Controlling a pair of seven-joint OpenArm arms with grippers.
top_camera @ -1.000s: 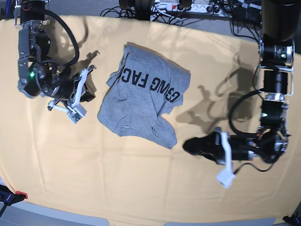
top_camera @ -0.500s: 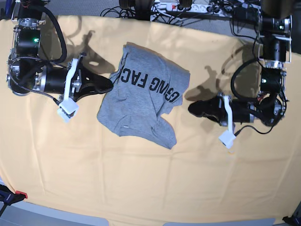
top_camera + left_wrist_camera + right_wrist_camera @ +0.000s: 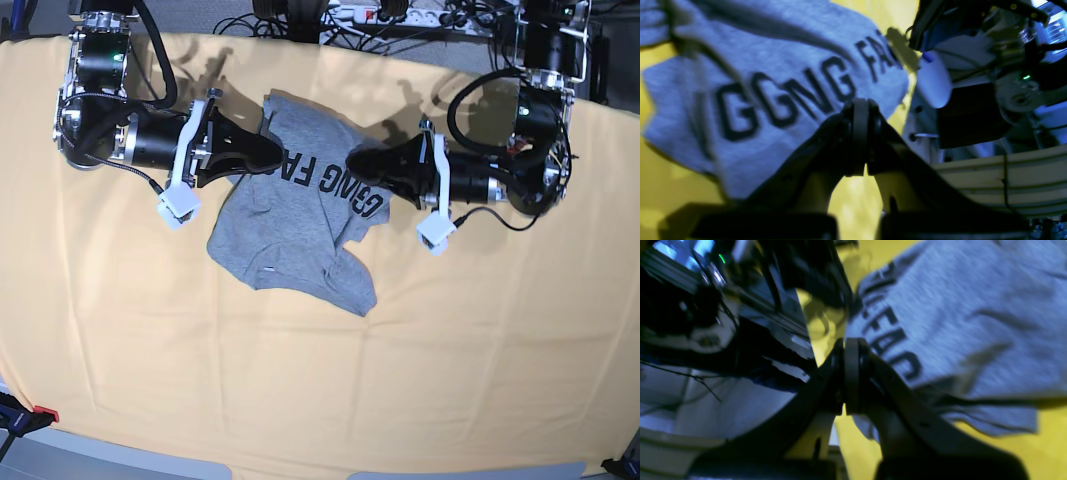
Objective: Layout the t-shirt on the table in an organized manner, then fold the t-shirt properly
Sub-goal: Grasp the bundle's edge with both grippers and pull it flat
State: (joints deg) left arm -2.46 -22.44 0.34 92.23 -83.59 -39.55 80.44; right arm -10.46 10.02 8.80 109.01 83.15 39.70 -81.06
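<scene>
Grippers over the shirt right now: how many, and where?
2. The right gripper is at the t-shirt's upper left edge in the base view; the left gripper is over its upper right edge. Both are shut.

You've got loads of open table [image 3: 300, 400] along the near side and in both near corners, nothing sitting there. The crowded bit is the far middle: the crumpled t-shirt [image 3: 290, 235] lies there, with the right gripper [image 3: 272, 152] over its far-left edge and the left gripper [image 3: 356, 160] over its right edge, tips pointing at each other, close together. Beyond the far table edge, cables and a power strip [image 3: 400, 14] block that way.
</scene>
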